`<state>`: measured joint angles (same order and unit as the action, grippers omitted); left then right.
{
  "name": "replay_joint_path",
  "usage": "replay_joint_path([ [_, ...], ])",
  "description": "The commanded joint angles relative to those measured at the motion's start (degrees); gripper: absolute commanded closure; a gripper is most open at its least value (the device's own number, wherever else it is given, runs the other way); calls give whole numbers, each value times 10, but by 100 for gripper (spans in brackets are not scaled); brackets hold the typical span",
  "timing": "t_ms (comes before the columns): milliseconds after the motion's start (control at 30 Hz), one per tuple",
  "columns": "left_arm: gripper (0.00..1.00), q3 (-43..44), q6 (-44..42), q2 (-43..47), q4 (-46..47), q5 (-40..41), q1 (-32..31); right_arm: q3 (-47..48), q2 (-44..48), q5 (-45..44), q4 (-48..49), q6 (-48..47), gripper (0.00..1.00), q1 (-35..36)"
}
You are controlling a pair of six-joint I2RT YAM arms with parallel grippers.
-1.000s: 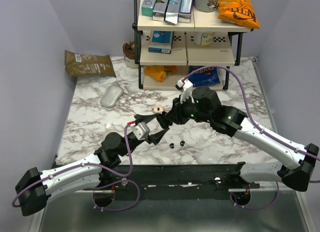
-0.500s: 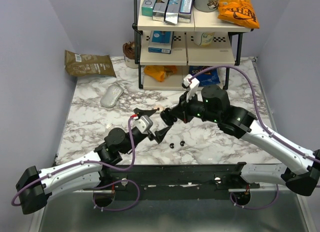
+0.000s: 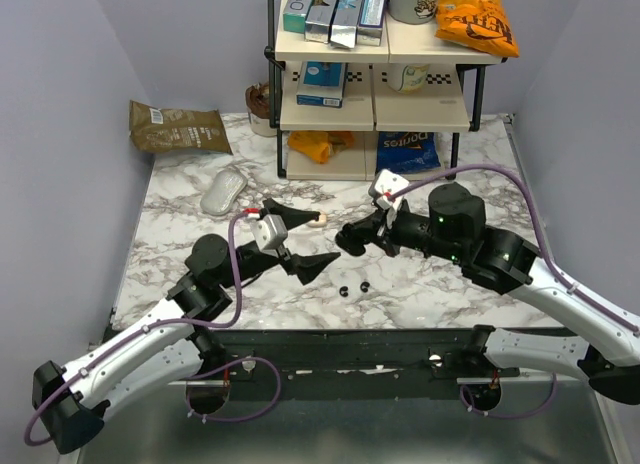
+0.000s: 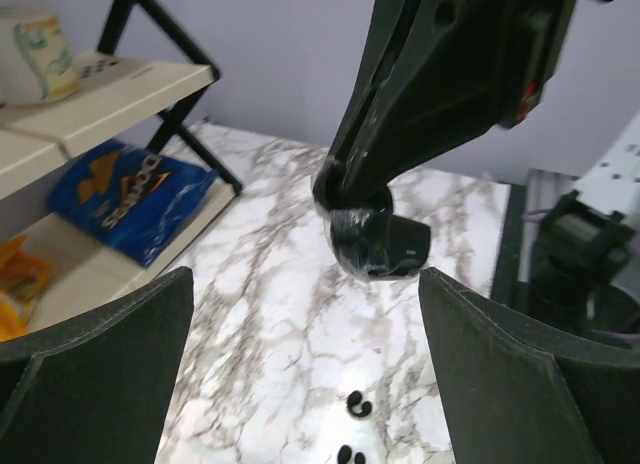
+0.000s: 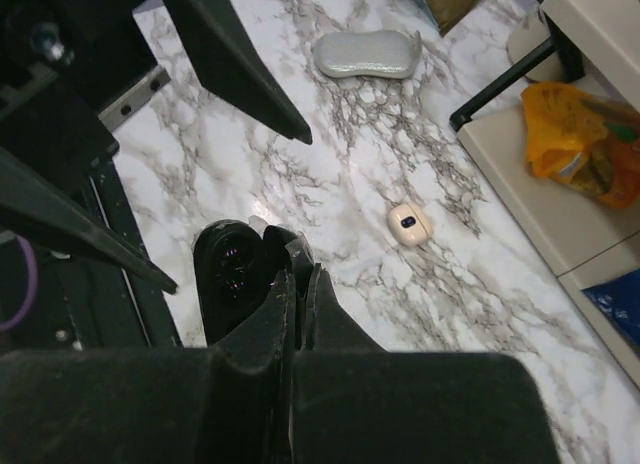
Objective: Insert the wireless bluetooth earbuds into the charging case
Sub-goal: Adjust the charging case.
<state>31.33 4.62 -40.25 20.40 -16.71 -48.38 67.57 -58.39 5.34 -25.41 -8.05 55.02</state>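
Earbuds (image 3: 345, 290) below right tool's (image 3: 348, 240) charging case (image 4: 385, 246)

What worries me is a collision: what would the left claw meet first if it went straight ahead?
Probably the black case pinched in the right claw, hanging dead ahead of the open left claw; depth is unclear.

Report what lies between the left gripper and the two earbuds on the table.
Only bare marble table. The left wrist view shows the earbuds lying ahead of the open left gripper with nothing between them; the top view agrees.
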Motion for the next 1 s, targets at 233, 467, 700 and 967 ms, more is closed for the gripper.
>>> replay_joint_path([
  [233,7,94,64,-115,-42,-337,65,-11,46,-32,34,-121,99,19],
  [467,9,109,61,-139,-33,-341,65,-2,27,-43,22,-150,99,46],
  [700,18,110,67,-146,-17,-324,65,4,6,-51,20,-154,99,66],
  [967,29,104,73,-156,-7,-312,65,7,-4,-71,25,-151,99,76],
])
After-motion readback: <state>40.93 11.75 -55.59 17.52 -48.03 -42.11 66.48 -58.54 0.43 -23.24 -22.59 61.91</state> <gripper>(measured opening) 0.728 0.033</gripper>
